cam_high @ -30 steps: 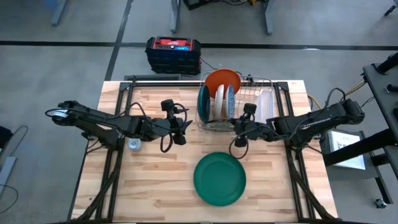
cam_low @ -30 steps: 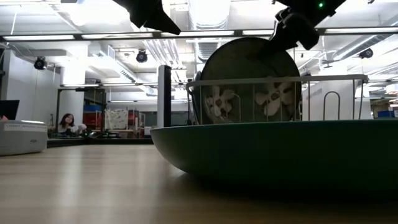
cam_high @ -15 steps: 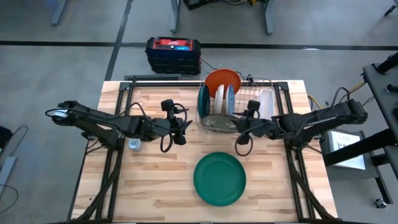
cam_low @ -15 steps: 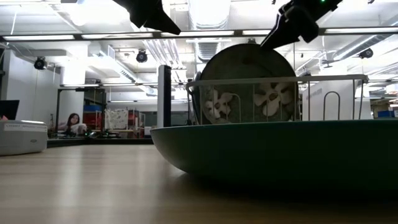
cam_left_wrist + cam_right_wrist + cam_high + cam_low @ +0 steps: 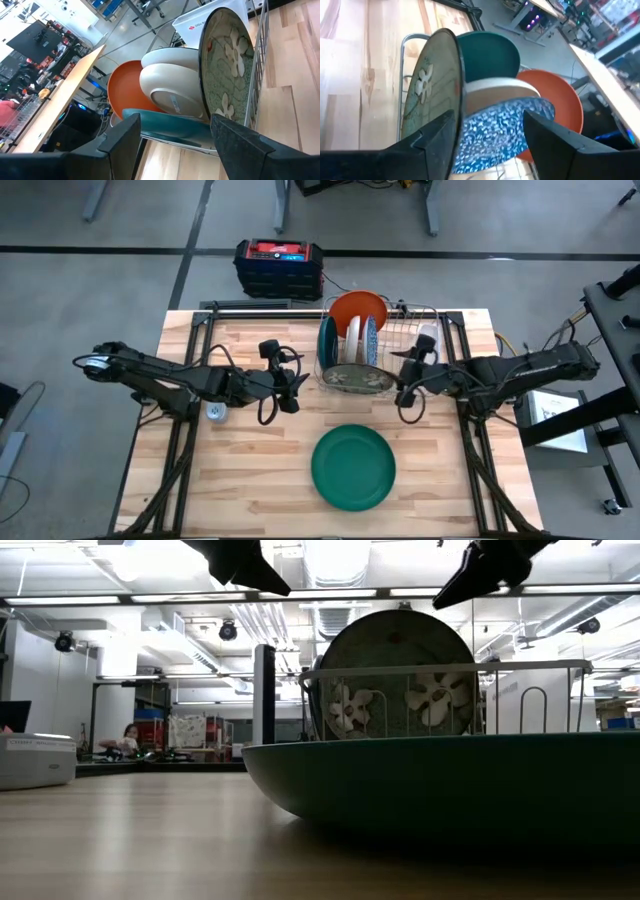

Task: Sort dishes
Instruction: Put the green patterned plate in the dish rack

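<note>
The olive floral plate (image 5: 357, 378) stands on edge at the near end of the wire rack (image 5: 400, 330), its face toward the table's near edge (image 5: 400, 675). Behind it in the rack stand a blue patterned plate (image 5: 505, 130), white bowls (image 5: 170, 85), a teal plate (image 5: 487, 55) and an orange dish (image 5: 357, 308). A dark green plate (image 5: 352, 467) lies flat on the table nearer the front. My right gripper (image 5: 404, 382) is open just right of the floral plate, touching nothing. My left gripper (image 5: 298, 387) is open left of the rack.
A clear plastic tray (image 5: 428, 343) sits against the rack's right side. A small white object (image 5: 215, 412) lies under the left arm. A red and black box (image 5: 278, 265) stands on the floor beyond the far edge. Bare wood shows at the near left (image 5: 230, 480).
My right gripper has opened, let go of the olive floral plate's rim and drawn back toward the table's right edge. The plate has settled a little lower in the rack and stays standing on edge there.
</note>
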`<action>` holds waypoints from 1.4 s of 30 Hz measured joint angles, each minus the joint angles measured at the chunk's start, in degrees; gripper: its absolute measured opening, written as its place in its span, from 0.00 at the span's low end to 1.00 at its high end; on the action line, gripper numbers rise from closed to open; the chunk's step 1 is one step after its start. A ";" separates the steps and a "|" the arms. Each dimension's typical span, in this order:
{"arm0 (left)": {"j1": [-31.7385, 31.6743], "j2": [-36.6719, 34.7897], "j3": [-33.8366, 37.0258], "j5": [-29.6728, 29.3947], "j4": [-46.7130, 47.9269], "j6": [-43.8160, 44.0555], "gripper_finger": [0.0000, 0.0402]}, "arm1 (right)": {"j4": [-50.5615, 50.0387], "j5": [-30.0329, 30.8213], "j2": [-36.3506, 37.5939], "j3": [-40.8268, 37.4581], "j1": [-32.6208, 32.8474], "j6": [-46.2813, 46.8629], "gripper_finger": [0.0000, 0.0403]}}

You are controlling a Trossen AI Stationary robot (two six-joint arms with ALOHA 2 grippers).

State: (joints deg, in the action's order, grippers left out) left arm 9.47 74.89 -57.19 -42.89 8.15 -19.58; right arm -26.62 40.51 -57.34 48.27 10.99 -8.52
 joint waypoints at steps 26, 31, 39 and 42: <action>0.00 0.00 0.00 0.00 -0.01 -0.28 0.57 | -30.85 -18.56 4.59 -2.32 13.44 50.31 0.05; 0.00 0.00 0.00 0.00 -0.01 -0.37 0.57 | -38.98 -17.43 3.33 -2.32 13.39 57.48 0.02; 0.00 0.00 0.00 0.00 -0.01 -0.41 0.57 | -44.46 -12.21 2.51 -2.34 13.36 61.95 0.00; 0.00 0.00 0.00 0.00 -0.02 -0.41 0.57 | -44.80 -10.96 2.49 -2.35 13.28 62.38 0.00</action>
State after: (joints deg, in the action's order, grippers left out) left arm 9.47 74.89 -57.19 -42.89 8.13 -19.99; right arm -71.42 29.55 -54.85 45.93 24.27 53.86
